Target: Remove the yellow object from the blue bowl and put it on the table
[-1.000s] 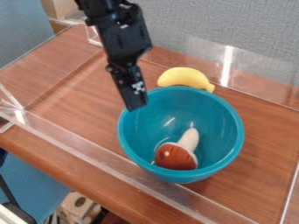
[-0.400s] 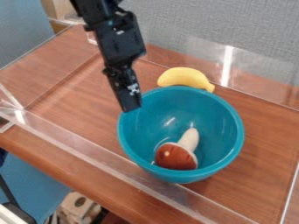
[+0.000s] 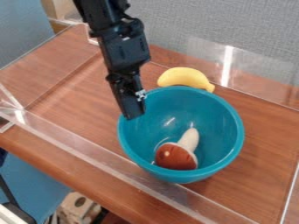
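The yellow object [image 3: 186,80], a small curved banana-shaped toy, lies on the table [image 3: 70,87] just behind the far rim of the blue bowl [image 3: 222,122]. Inside the bowl rests a red-brown and white mushroom-like item [image 3: 179,151]. My gripper [image 3: 132,109] hangs from the black arm at the bowl's left rim, pointing steeply down. Its fingers are pressed together with nothing between them. It is to the left of and nearer than the yellow object, not touching it.
Low clear acrylic walls [image 3: 70,144] edge the tabletop on all sides. The black arm [image 3: 111,35] comes down from the upper left. Bare wood lies left of the bowl and along the back.
The gripper's tip shifted slightly and the wrist rolled a little at the bowl's left rim. The yellow object, bowl and mushroom item have not moved.
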Available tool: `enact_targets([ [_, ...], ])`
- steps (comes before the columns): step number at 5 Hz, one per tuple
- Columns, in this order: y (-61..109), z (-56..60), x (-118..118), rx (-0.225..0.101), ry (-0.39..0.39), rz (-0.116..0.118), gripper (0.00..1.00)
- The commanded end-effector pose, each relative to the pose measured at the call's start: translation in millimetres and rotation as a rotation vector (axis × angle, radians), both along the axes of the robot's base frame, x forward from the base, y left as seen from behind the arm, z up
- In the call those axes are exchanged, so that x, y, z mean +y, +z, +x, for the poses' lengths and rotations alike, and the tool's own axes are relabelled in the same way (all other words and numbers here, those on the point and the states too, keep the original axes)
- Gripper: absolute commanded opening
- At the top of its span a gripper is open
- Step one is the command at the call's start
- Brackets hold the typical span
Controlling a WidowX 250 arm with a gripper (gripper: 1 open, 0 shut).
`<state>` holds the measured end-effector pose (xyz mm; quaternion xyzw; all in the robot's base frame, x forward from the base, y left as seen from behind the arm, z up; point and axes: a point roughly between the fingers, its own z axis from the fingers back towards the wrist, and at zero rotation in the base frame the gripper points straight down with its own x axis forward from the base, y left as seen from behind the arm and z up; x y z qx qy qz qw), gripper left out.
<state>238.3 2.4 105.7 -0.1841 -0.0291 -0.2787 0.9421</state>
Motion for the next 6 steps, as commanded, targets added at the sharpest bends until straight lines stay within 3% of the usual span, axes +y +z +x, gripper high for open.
enact_targets([
  [1, 13.8, -4.3, -4, -0.020, 0.028, 0.021, 0.00],
  [3, 22.7, -9.6, 5, 0.023, 0.006, 0.044, 0.00],
  [5, 22.6, 1.6, 14, 0.057, 0.037, 0.069, 0.00],
  [6, 17.9, -7.0, 11, 0.070, 0.036, 0.080, 0.00],
])
